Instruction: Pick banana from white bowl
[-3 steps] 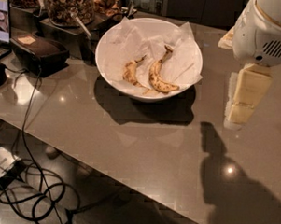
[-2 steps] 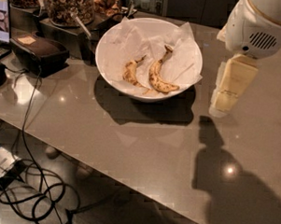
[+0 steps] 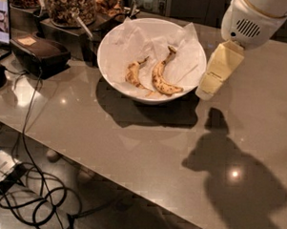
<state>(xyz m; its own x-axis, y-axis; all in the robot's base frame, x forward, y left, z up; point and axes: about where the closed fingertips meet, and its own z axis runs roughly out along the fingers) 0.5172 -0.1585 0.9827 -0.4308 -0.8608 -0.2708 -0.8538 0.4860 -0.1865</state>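
Observation:
The white bowl (image 3: 113,73), lined with crumpled white paper, stands on the grey counter at the upper middle. In it lie two bananas. The banana (image 3: 161,78), longer, curved and brown-speckled with a dark stem, lies right of centre. A shorter, stubbier spotted banana (image 3: 133,75) lies to its left. My gripper (image 3: 205,93), pale yellow fingers under a white arm housing, hangs just outside the bowl's right rim, above the counter and to the right of the banana.
A grey counter (image 3: 146,150) runs across the view, its front edge falling to a floor with tangled black cables (image 3: 30,197). A black box (image 3: 38,54) and glass jars of snacks (image 3: 67,5) stand left and behind the bowl.
My arm and gripper have moved left toward the bowl, from well right of it to just beside its right rim. The bananas have not moved.

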